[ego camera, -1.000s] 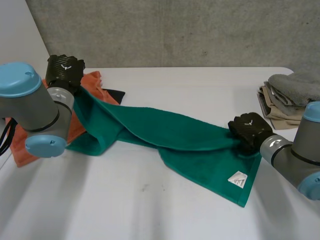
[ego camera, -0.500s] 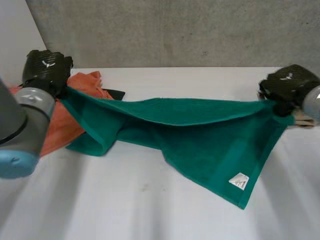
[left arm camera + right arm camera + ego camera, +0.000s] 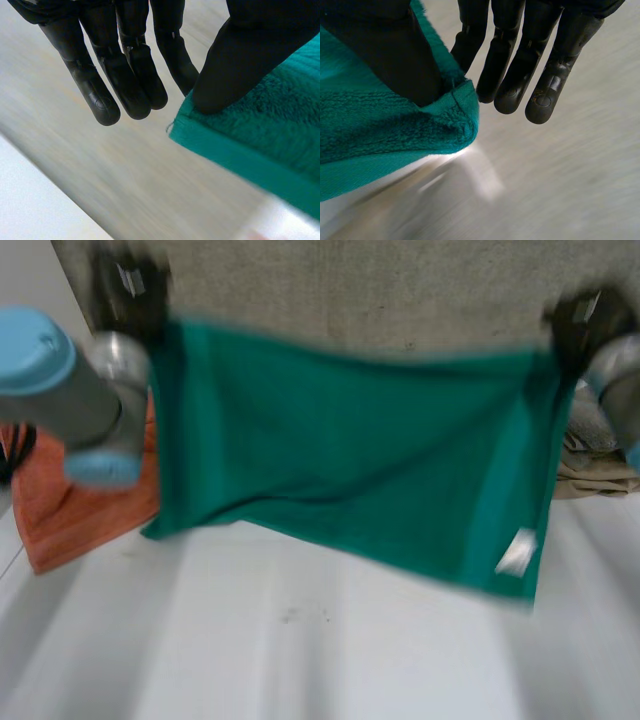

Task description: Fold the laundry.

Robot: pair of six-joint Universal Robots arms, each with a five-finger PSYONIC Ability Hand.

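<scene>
I have the green towel (image 3: 340,450) held up in the air, spread wide between both hands in front of the grey wall (image 3: 400,290). My left hand (image 3: 128,282) grips one top corner: in its wrist view the thumb presses the terry corner against a finger, while the other fingers (image 3: 125,80) hang straight beside it. My right hand (image 3: 582,316) grips the other top corner the same way, thumb clamped over the hem and the remaining fingers (image 3: 520,65) straight alongside. The towel hangs above the white tabletop (image 3: 300,650), with a white label (image 3: 517,552) near its lower corner on my right side. I cannot tell whether the bottom edge touches the tabletop. An orange cloth (image 3: 70,515) lies behind the towel's left edge, and a folded pile (image 3: 592,455) sits at the far right.
</scene>
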